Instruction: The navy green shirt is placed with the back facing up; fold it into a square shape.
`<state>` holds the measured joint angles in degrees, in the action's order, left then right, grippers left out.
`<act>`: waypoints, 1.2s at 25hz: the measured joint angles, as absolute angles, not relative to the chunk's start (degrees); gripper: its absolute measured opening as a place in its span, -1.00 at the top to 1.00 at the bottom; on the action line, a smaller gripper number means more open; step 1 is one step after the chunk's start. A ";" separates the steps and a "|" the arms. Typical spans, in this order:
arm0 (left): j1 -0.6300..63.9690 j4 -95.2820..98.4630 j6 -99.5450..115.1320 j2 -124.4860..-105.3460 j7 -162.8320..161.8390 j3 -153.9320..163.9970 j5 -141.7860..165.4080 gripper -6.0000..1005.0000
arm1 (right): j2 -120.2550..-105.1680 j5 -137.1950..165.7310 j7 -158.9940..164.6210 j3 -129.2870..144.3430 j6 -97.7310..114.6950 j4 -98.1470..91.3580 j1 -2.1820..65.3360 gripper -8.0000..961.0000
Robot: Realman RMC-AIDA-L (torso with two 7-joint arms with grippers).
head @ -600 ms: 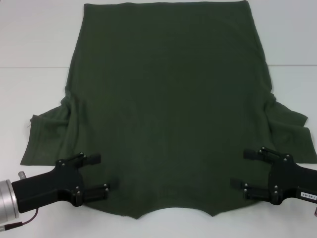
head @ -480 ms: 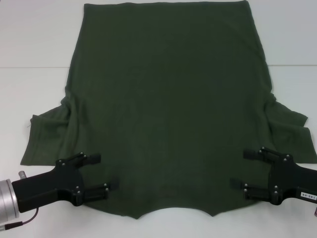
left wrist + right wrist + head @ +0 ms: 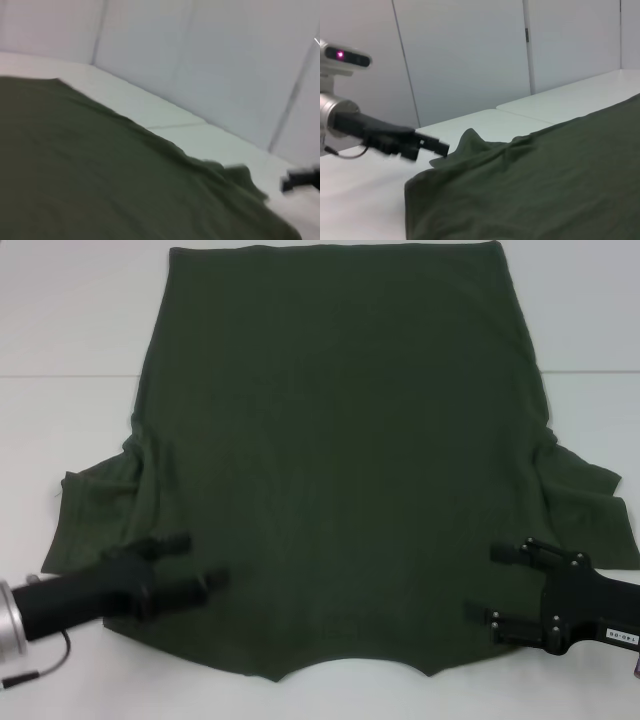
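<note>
The shirt (image 3: 335,450) lies spread flat on the white table (image 3: 70,310), plain side up, filling most of the middle. Its straight hem is at the far side and the curved neck edge at the near side. One sleeve bunches out to the left and the other to the right, each with loose folds.

The left gripper (image 3: 195,562) is over the near left part of the shirt, by the shoulder and just inside the left sleeve. Its two fingers (image 3: 170,543) stand apart, open, pointing right across the cloth.

The right gripper (image 3: 492,582) is over the near right shoulder, just near of the right sleeve. Its fingers (image 3: 510,552) are spread open too, pointing left. Neither gripper touches the cloth.
</note>
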<state>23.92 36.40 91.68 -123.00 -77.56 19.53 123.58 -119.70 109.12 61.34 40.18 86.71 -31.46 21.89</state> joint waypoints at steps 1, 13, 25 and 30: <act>24.35 36.38 91.64 -122.50 -81.05 18.62 123.52 -0.83 | -119.70 109.13 61.34 40.17 86.70 -31.46 21.89 -0.93; 28.94 39.92 79.65 -116.96 -100.09 12.30 128.38 -0.83 | -119.70 109.24 61.44 40.41 87.15 -31.27 21.92 -0.93; 29.21 39.38 66.03 -118.89 -91.14 17.84 128.80 -0.83 | -119.88 109.26 61.89 40.52 87.18 -31.11 22.38 -0.93; 29.18 39.16 61.70 -119.53 -90.79 17.93 128.72 -0.83 | -119.88 109.29 62.15 40.52 86.95 -31.11 22.75 -0.93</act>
<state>29.18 39.16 61.70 -119.53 -90.79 17.93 128.72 -119.88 109.29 62.16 40.52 86.95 -31.11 22.75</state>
